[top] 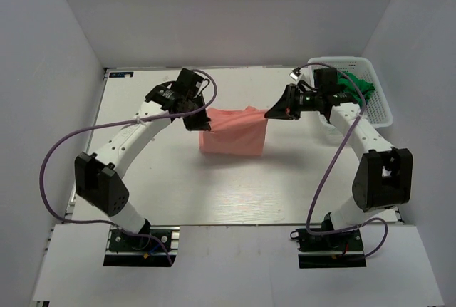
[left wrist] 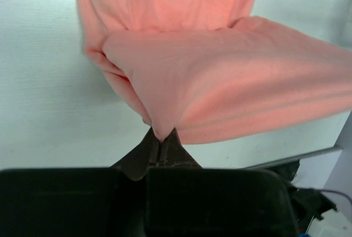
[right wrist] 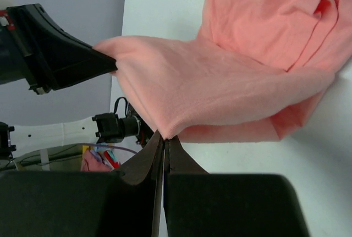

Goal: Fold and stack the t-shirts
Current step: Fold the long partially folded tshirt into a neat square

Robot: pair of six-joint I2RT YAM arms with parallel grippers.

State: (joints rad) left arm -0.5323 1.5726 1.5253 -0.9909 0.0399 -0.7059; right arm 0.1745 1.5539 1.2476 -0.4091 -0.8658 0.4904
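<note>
The salmon-pink t-shirt is partly folded at the middle of the table, its near edge lifted between both grippers. My left gripper is shut on its left corner; in the left wrist view the cloth runs into the closed jaws. My right gripper is shut on its right corner; in the right wrist view the cloth is pinched at the tips. The bright green garment lies in the basket at the far right.
A white lattice basket stands at the table's far right corner, just behind my right arm. White walls close in the table on three sides. The left gripper also shows in the right wrist view.
</note>
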